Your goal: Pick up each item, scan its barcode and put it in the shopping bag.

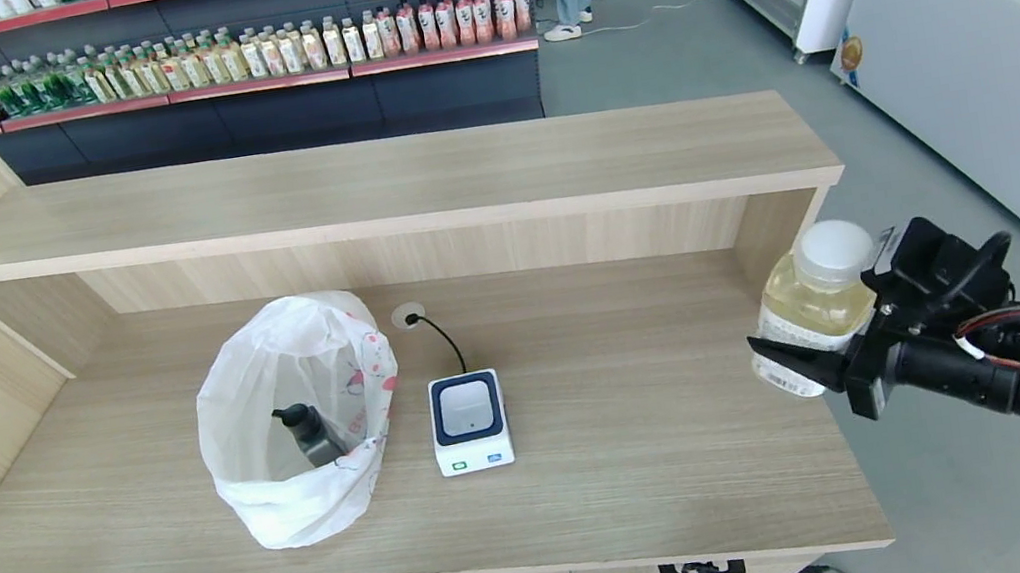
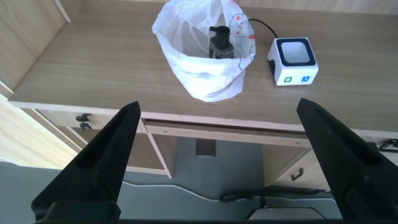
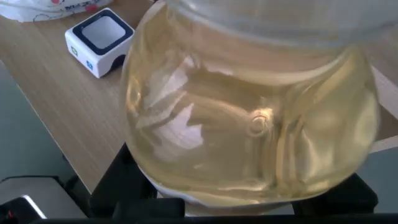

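Two claws, head view, right claw [image 1: 823,333] pinching a bottle [image 1: 817,296] off the bench's [image 1: 654,437] right edge, left wrist view, left claw [image 2: 217,107] spread off the front edge.

- The dark item [image 1: 310,436] in the shopping bag [image 1: 300,505], left of centre in the head view: only its top shows, perhaps a pump head. The rest sits behind the bag's wall.
- The bottle [image 1: 815,296], at the right edge: its print is too small to tell.
- Right wrist view: the bottle's top runs past the frame's top edge.
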Tool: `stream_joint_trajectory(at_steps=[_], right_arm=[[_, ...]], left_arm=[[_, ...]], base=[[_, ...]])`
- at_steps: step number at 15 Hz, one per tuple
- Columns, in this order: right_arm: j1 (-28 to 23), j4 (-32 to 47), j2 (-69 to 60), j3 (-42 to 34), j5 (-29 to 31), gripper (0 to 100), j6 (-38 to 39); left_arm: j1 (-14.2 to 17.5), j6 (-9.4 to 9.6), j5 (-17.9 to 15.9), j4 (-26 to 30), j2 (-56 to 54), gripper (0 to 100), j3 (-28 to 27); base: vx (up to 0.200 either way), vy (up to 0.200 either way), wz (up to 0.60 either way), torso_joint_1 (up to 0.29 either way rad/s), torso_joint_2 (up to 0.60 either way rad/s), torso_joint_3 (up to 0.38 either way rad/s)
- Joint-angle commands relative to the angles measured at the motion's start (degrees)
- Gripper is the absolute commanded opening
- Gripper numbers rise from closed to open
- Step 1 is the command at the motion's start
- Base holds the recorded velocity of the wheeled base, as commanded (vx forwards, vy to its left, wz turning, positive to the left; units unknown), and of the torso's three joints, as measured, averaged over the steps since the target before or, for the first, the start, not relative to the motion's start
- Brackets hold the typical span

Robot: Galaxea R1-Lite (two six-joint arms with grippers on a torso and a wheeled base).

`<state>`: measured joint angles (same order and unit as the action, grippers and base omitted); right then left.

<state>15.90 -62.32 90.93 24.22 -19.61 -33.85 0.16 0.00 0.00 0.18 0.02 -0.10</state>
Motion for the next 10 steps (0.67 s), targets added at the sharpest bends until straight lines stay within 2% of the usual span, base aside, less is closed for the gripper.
stream_joint_trajectory(at_steps=[1,2,4,6,10], right_arm=[[-0.96,-3.07,1.09,-3.13,0.37,0,-3.15],[-0.96,-8.26,3.2,-5.5,0.37,0,-5.87],[-0.52,-14.06,5.93,-5.06,0.54,0,-9.39],[0.89,-15.46,6.63,-4.01,1.77,0,-11.76],[3.7,-15.55,6.72,-4.01,5.11,0,-11.59]], left_arm=[[0.02,0.0,0.0,-0.01,-0.02,100,0.01],[0.02,0.0,0.0,-0.01,-0.02,100,0.01],[0.02,0.09,0.0,-0.01,-0.02,100,0.01],[0.02,0.09,0.0,-0.01,-0.02,100,0.01],[0.02,0.09,0.0,-0.01,-0.02,100,0.01]], base=[[0.0,0.0,0.0,0.0,0.0,0.0],[0.0,0.0,0.0,0.0,0.0,0.0],[0.0,0.0,0.0,0.0,0.0,0.0],[0.0,0.0,0.0,0.0,0.0,0.0],[0.0,0.0,0.0,0.0,0.0,0.0]])
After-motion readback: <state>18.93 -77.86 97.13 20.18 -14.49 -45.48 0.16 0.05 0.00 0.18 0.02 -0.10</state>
